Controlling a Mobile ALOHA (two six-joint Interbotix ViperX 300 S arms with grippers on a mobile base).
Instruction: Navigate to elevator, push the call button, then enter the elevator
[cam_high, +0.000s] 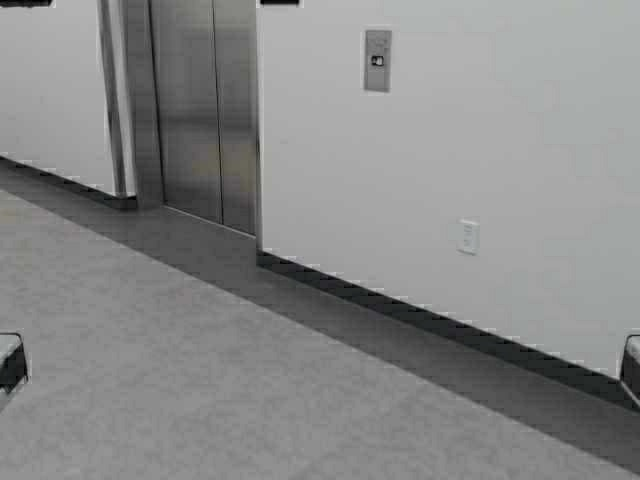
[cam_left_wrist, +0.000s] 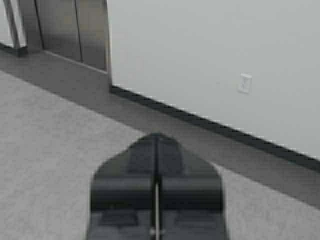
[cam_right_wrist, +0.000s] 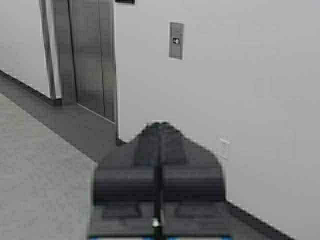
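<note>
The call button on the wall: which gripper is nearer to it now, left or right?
Right. The call button sits right of the elevator, on the right gripper's side; the left gripper is farther left. Both are well short of the wall.

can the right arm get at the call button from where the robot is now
Probably not yet. The call button sits high on the wall across open floor, well beyond the shut right gripper; nothing blocks it.

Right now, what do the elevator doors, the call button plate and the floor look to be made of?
The elevator doors look like brushed stainless steel: grey, with soft vertical sheen. The call button plate seems to be matte grey metal, though painted plastic is possible. The floor looks like speckled grey carpet with a darker, smoother strip along the wall.
</note>
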